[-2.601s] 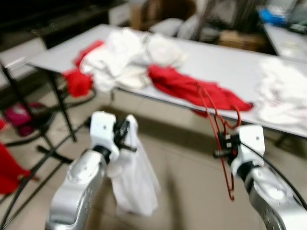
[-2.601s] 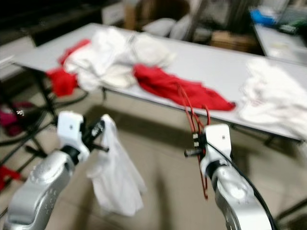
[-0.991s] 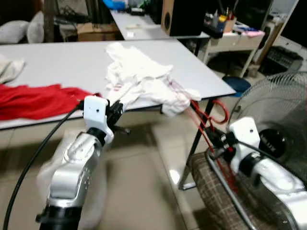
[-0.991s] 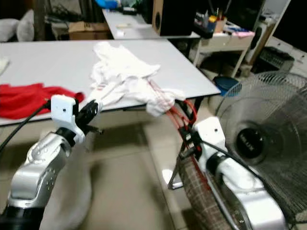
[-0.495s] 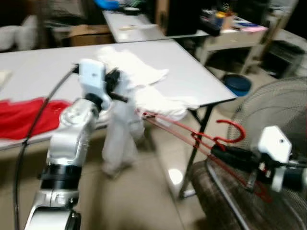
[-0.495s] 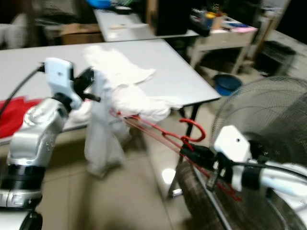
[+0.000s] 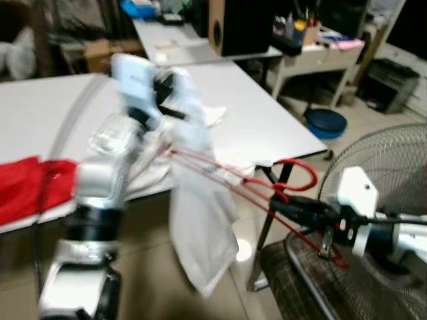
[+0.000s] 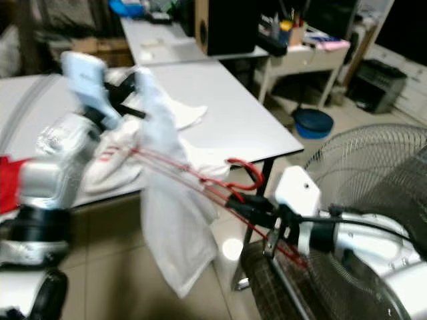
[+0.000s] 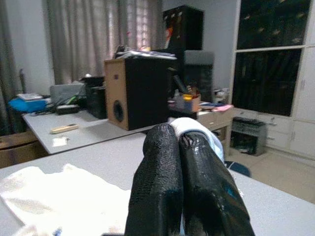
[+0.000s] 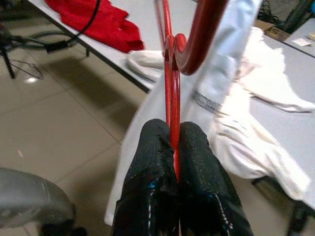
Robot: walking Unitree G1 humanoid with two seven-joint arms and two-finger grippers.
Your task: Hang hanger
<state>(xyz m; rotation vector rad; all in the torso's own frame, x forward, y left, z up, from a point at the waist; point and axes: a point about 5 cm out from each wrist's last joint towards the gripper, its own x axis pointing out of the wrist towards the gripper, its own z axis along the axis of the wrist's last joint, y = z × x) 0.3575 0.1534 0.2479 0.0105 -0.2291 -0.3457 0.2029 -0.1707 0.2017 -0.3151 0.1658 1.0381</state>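
My left gripper (image 7: 165,84) is raised above the table edge and shut on the top of a white garment (image 7: 201,230), which hangs down past the table toward the floor. In the left wrist view the black fingers (image 9: 162,162) pinch white cloth (image 9: 194,129). My right gripper (image 7: 280,204) is low on the right, shut on a red wire hanger (image 7: 297,175) just below its hook. The hanger's long wires reach left to the garment (image 8: 167,220); whether they pass inside it I cannot tell. The right wrist view has the hanger (image 10: 170,73) clamped between both fingers, the garment (image 10: 231,64) behind it.
A white table (image 7: 267,120) carries a heap of white clothes (image 8: 183,115) and a red garment (image 7: 27,187). A standing fan (image 7: 393,153) and a checked chair (image 7: 293,287) crowd the right arm. A speaker (image 7: 233,27) and blue basin (image 7: 325,123) stand farther back.
My left gripper has lifted the white garment higher and carried it right, over the hanger's far end. The right gripper keeps hold of the hanger. The camera has shifted.
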